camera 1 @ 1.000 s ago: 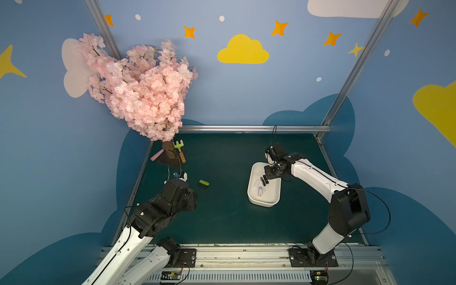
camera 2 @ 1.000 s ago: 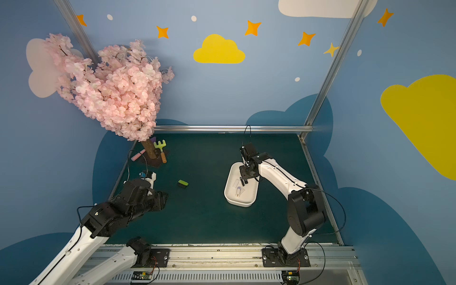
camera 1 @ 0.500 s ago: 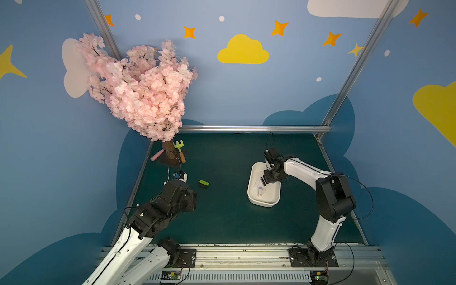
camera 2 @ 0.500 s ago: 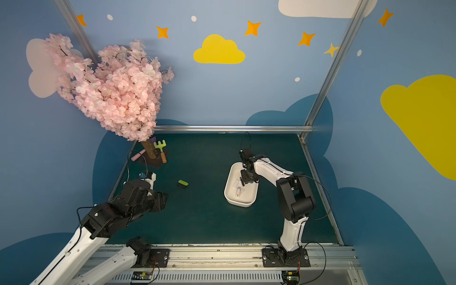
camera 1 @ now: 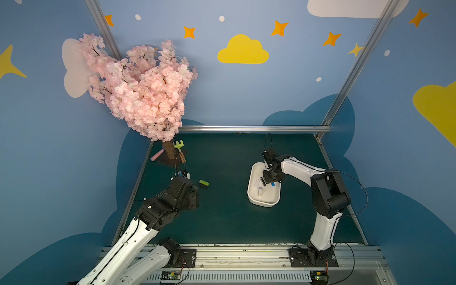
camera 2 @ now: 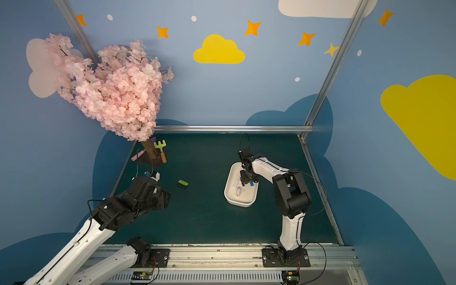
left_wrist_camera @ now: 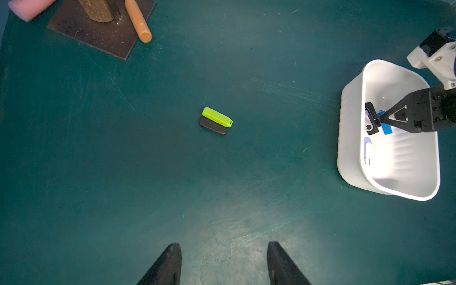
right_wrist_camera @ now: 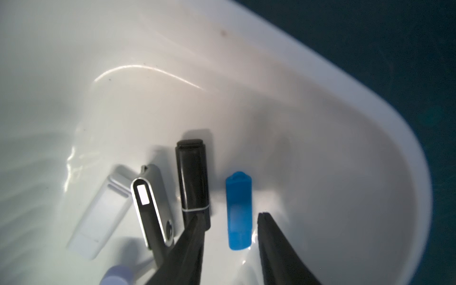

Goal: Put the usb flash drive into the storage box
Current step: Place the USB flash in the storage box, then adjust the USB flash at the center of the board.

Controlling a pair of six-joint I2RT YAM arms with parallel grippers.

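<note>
Right arm reaches over the storage box, its right jaws down inside; they stand partly open, a narrow gap showing on either side of a blue flash drive that lies flat on the box floor between them; nothing is gripped.

Also in the box: a black capped drive, a silver swivel drive and a white one, all just beside the blue.

Left jaws hang above the tabletop, spread wide and empty; ahead of them a green drive lies touching a dark one, well apart from the box.

Step in hand, as I read it: letting go of the blue drive, which looks delivered.

Next move calls for the right arm to lift straight up without nudging the black drive at its inner jaw; then the left jaws must drop on the green and dark pair, which sit so close that parting them may be fiddly.
</note>
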